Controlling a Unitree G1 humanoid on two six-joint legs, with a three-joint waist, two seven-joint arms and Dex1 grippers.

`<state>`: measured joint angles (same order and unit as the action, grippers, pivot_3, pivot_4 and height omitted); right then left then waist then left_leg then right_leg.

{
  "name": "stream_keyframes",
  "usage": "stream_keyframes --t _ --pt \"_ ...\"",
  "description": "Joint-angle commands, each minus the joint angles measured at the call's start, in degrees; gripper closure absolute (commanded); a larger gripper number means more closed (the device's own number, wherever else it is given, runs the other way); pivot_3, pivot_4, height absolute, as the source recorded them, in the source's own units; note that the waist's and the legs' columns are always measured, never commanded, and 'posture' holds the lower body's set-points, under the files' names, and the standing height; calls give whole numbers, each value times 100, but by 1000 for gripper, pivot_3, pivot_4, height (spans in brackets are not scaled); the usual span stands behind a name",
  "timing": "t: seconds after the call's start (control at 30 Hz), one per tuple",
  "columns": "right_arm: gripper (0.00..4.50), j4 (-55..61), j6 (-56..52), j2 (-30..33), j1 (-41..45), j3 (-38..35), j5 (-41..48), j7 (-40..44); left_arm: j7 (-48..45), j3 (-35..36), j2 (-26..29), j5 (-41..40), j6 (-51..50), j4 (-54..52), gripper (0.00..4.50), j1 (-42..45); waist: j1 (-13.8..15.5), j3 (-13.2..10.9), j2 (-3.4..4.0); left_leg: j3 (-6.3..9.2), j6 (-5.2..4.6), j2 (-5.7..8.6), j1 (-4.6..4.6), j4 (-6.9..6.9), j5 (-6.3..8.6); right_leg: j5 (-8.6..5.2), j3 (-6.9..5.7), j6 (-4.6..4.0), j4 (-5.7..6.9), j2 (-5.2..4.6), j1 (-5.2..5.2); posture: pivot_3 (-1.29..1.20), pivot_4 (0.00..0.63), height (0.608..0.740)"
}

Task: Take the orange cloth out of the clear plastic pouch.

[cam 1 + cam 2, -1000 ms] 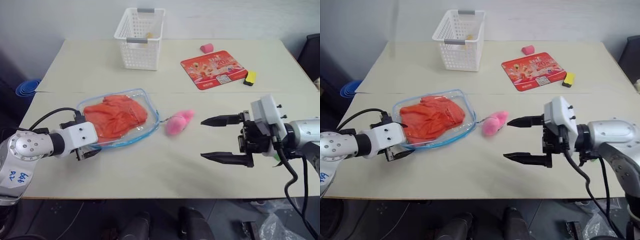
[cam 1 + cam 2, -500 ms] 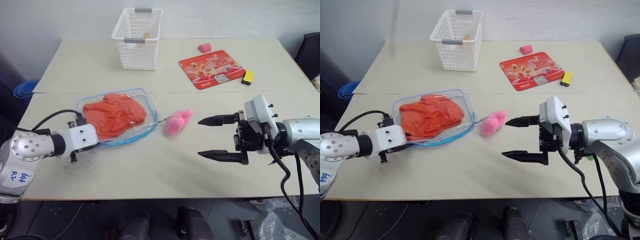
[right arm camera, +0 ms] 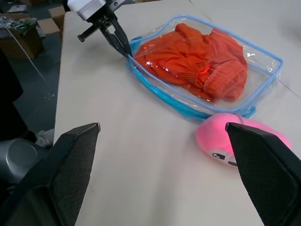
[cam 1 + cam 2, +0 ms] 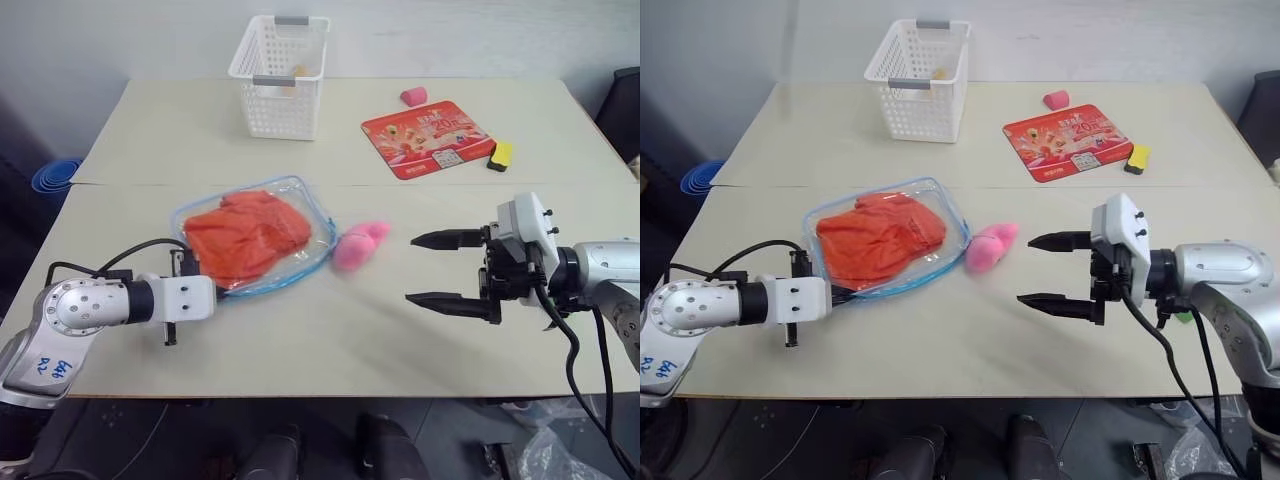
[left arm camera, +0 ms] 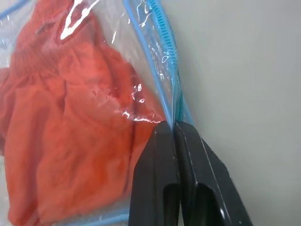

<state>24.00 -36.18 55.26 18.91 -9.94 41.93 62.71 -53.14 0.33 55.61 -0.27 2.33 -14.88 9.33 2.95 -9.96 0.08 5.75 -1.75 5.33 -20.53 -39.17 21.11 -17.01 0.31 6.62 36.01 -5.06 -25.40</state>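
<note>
Black fingers of the left gripper [image 5: 175,141] are pressing together on the light-blue zipper edge of the clear plastic pouch [image 4: 300,262], clamping the near corner. Judging from that, the pinch is there to drag the pouch toward the middle of the table. The left forearm is lying low over the near table [image 4: 300,350] edge, wrist angling fwd and toward the middle, gripper tipping slightly down onto the pouch rim.

Across the near half, the right gripper [image 4: 452,270] is hovering w/ both fingers spread wide apart, holding nothing, pointing sideways toward the pouch, well apart from it. The right arm is coming in from the robot's right, wrist roughly level. Probably waiting or lining up for the zipper or mouth; can't tell which.

The orange cloth [image 4: 245,232] is sitting fully inside the pouch, wrinkled, filling most of it, so removal isn't begun yet. The pouch is lying flat at the robot's left-centre. The pink plush charm [image 4: 357,246] is resting on the table just beside the pouch's right end, btwn pouch and right gripper.

Farther back: red printed card [image 4: 427,137] w/ a small yellow block [image 4: 501,154] at its right edge and a small pink item [image 4: 412,96] behind it. Farthest, the white lattice basket [image 4: 280,75] is standing upright.
</note>
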Motion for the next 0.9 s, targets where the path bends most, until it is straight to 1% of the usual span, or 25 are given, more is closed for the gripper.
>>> stream_keyframes --t 0.03,0.27,0.47,0.63,0.8,0.9 --pt "0 -8 114 202 -181 -422 -62 72 -158 -277 -204 -67 630 -115 4477 220 3 0 0 -1 0 1 0 0 0 0 0 1 -1 0 0 0 150 740" --pt "0 -79 130 518 -798 -950 -130 297 -608 -1176 -903 1 1504 195 4477 1126 7 0 0 -3 -1 1 0 -5 -1 1 0 2 4 0 1 0 150 740" --pt "0 59 285 722 -1551 -1463 -335 611 -848 -1818 -1345 411 2033 973 4477 1893 -1 1 0 -7 -1 1 1 -8 -1 2 -1 4 10 6 0 0 150 740" --pt "0 276 274 702 -2038 -1877 -361 678 -784 -2046 -1396 988 2183 1427 4477 2121 -13 1 0 -13 -1 -2 5 -11 -1 2 -1 4 17 12 -2 0 150 740" --pt "0 438 245 620 -2312 -2123 -323 591 -784 -1959 -1366 956 1722 1249 4477 1995 -9 1 0 -13 -1 -1 6 -23 -1 2 3 5 32 11 -1 0 150 740" --pt "0 490 204 585 -2358 -2214 -226 565 -804 -1836 -1338 781 1285 993 3844 1898 -9 1 0 -13 -1 -2 6 -30 -1 2 6 5 40 11 -1 0 150 740"
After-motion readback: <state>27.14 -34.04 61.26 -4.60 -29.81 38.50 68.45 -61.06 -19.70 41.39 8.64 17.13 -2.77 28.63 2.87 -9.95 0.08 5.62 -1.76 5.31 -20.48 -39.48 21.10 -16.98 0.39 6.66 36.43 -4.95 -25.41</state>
